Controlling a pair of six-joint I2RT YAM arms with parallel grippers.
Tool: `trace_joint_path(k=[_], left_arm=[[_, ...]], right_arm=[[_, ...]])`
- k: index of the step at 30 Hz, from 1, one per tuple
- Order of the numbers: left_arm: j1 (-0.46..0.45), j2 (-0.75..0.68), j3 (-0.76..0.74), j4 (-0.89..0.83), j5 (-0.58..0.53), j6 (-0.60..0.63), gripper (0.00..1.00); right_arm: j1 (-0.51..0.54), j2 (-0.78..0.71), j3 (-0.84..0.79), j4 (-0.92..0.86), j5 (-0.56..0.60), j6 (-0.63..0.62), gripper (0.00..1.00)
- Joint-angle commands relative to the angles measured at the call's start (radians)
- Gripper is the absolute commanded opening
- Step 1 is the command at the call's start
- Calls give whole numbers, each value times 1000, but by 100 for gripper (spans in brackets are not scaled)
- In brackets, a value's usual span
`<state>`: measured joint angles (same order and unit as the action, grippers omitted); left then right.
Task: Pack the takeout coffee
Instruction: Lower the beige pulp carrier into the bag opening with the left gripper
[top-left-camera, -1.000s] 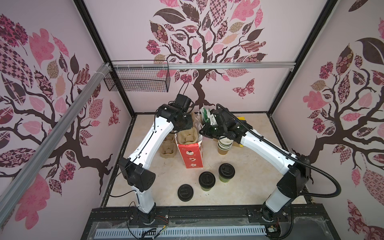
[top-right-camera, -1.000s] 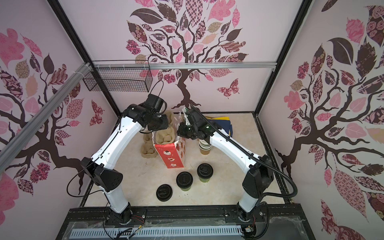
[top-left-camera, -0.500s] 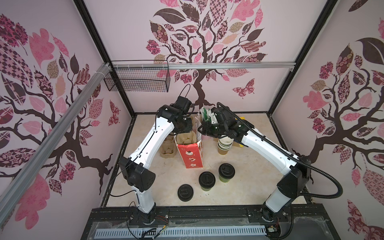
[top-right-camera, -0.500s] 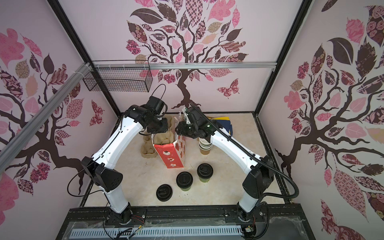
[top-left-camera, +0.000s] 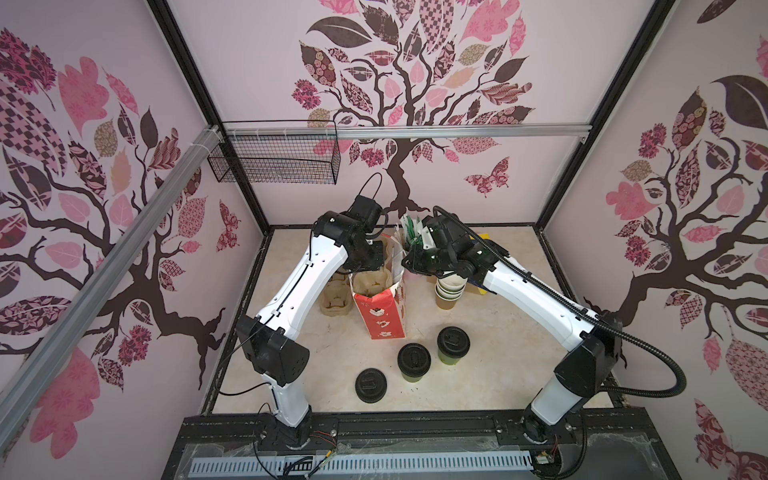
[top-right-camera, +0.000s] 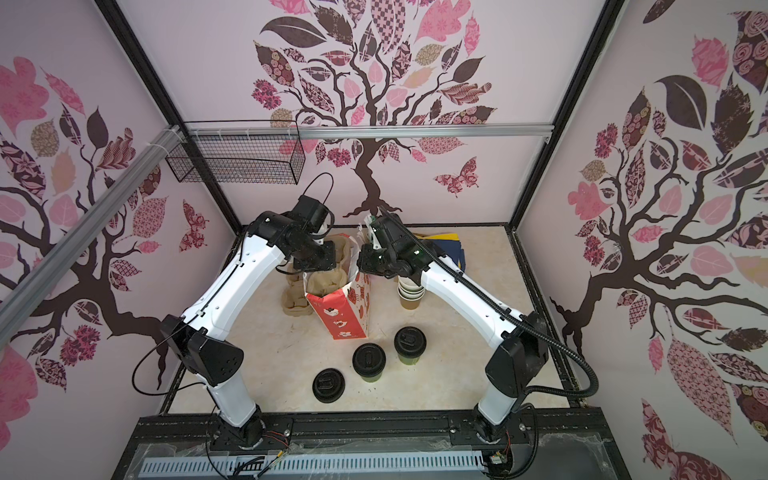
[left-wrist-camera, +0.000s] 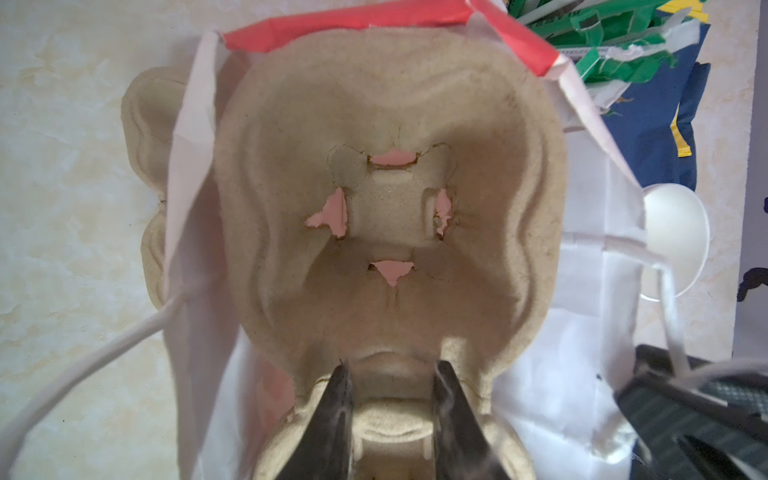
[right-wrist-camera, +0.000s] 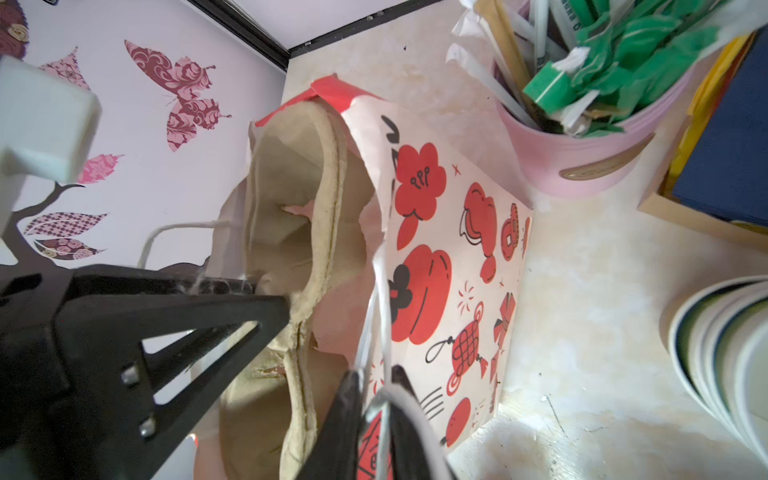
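Two lidded coffee cups (top-left-camera: 413, 361) (top-left-camera: 453, 345) stand on the table in front of the red-and-white paper bag (top-left-camera: 379, 309), apart from both arms. The bag stands upright and open with a beige pulp cup carrier (left-wrist-camera: 390, 124) inside its mouth. My left gripper (left-wrist-camera: 392, 368) is shut on the carrier's middle ridge, seen from above the bag (top-left-camera: 365, 259). My right gripper (right-wrist-camera: 376, 374) is closing on the bag's right wall (right-wrist-camera: 449, 249) at the rim, with the white handle cord running between its fingers.
A loose black lid (top-left-camera: 371, 384) lies left of the cups. Spare carriers (top-left-camera: 332, 297) are stacked left of the bag, and empty paper cups (top-left-camera: 449, 291) to its right. A pink holder of straws (right-wrist-camera: 582, 158) and a box of blue napkins (right-wrist-camera: 727, 166) stand behind.
The left gripper with the carrier has sunk slightly towards the bag. The right gripper has stayed almost still at the bag's rim. The cups have not moved.
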<state>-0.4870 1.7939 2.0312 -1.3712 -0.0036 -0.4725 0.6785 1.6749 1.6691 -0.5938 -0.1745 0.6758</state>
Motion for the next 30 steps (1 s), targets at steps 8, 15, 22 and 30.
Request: trace_joint_path(k=[8, 15, 22, 30], left_arm=[[-5, 5, -31, -39, 61, 9, 20], [-9, 36, -28, -29, 36, 15, 19], [-17, 64, -40, 2, -26, 4, 20], [-41, 78, -83, 59, -70, -31, 19]], right_arm=[[1, -20, 31, 7, -6, 0, 12], [0, -18, 31, 14, -22, 0, 12], [1, -21, 24, 18, -39, -1, 11], [0, -20, 23, 21, -41, 2, 11]])
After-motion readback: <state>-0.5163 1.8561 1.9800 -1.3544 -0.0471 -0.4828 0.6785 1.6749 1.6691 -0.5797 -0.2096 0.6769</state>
